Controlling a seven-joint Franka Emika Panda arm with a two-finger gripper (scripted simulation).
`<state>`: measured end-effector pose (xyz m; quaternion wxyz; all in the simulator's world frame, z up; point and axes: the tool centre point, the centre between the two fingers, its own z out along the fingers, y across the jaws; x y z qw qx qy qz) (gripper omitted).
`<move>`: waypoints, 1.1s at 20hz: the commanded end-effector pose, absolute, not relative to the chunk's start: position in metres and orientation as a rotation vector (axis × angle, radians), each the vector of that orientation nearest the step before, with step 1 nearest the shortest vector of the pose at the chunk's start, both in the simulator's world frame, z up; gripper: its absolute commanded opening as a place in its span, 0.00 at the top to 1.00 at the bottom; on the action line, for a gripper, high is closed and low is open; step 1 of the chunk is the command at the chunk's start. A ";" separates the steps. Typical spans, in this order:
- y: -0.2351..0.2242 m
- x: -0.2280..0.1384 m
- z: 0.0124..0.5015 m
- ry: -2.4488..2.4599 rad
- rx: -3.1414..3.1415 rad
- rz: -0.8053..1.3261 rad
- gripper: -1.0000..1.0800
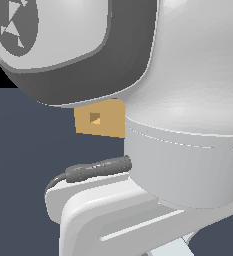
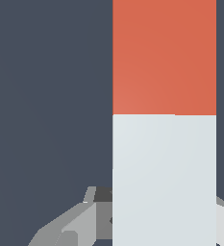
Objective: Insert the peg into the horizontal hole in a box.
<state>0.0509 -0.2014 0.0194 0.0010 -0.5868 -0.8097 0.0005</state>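
In the wrist view the peg (image 2: 164,120) fills the middle, very close to the camera, with its red-orange end away from the gripper and its pale grey-white part between the fingers. My gripper (image 2: 164,211) has one finger on each side of the peg's white part, both touching its edges, so it is shut on the peg. In the exterior view the tan-orange box (image 1: 108,122) shows only in part behind the arm. Its small square hole (image 1: 94,118) faces the camera. The gripper's white hand and a bit of the peg's pale part can be made out low in the exterior view.
The white and grey arm links (image 1: 188,125) fill most of the exterior view and hide much of the scene. A dark cable (image 1: 95,169) runs along a link. A dark blue-grey floor (image 1: 23,150) lies behind.
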 end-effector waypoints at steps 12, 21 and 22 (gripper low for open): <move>-0.172 0.013 0.028 -2.456 -1.958 0.000 1.00; -0.132 -0.031 0.038 -2.340 -2.095 0.000 1.00; -0.127 -0.036 0.039 -2.325 -2.112 0.000 1.00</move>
